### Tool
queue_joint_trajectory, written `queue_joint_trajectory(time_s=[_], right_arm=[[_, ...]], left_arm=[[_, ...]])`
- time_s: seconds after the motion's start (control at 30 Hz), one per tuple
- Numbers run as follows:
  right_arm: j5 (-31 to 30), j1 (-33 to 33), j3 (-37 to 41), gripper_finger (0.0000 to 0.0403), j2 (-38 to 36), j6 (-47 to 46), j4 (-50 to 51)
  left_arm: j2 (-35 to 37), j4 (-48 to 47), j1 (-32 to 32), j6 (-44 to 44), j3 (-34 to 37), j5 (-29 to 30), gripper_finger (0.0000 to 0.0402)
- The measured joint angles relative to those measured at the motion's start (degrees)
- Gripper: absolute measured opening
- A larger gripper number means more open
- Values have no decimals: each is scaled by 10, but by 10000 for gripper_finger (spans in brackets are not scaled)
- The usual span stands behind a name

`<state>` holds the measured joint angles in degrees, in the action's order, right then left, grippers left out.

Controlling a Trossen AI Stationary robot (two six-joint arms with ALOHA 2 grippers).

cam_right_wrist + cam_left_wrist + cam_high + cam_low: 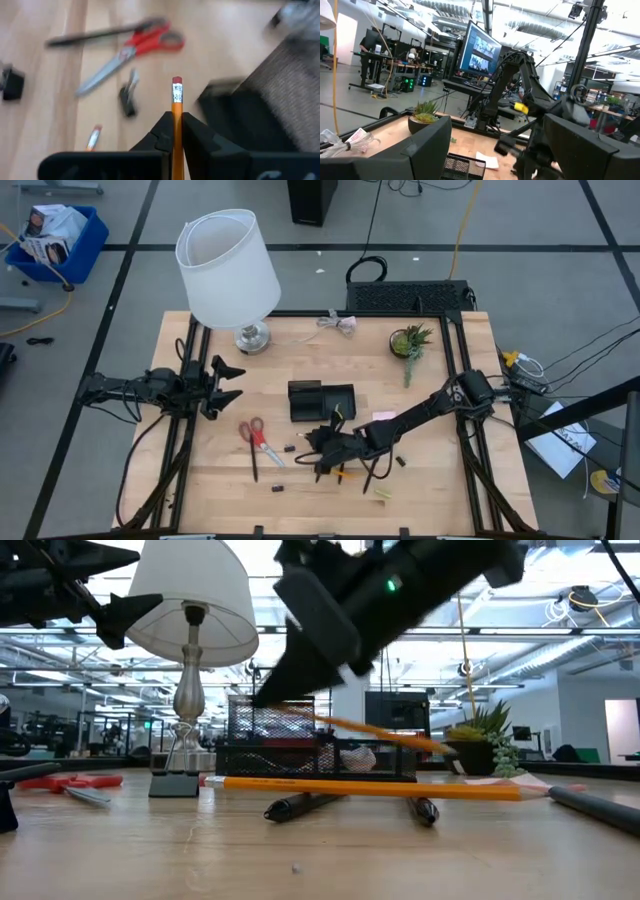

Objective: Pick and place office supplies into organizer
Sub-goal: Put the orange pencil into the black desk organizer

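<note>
While the left end effector [228, 383] waits spread at the worktop's [300, 500] edge, from above scissors [254, 434] lie unsorted beside the organizer [321, 400]; wrist-on, the right end effector [177, 131] pinches a pencil [177, 102] near it.

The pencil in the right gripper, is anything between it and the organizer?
Nothing visible blocks it. The right gripper is shut on the pencil just short of the organizer; the scissors and binder clip lie off to the side.
</note>
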<state>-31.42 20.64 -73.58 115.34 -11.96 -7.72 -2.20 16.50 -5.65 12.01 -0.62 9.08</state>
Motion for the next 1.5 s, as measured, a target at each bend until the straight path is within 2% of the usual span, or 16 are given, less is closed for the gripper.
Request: queue_joint_trajectory(time_s=[0.17,0.33,0.67,0.87,1.17,1.43,1.5], right_arm=[[-47,-2,0,20,-7,74,-81],[-45,-20,0,19,-8,158,-187],[-43,-78,0,20,-8,287,-339],[48,-125,0,20,-8,295,-422],[162,-190,0,20,-8,279,-442],[169,-219,0,20,-8,243,-434],[190,-222,0,20,-8,227,-432]], left_arm=[[-1,-3,0,0,0,0,319],[-4,-1,0,0,0,0,319],[-4,0,0,0,0,0,319],[-4,0,0,0,0,0,319],[-4,0,0,0,0,0,319],[-4,0,0,0,0,0,319],[-4,0,0,0,0,0,319]])
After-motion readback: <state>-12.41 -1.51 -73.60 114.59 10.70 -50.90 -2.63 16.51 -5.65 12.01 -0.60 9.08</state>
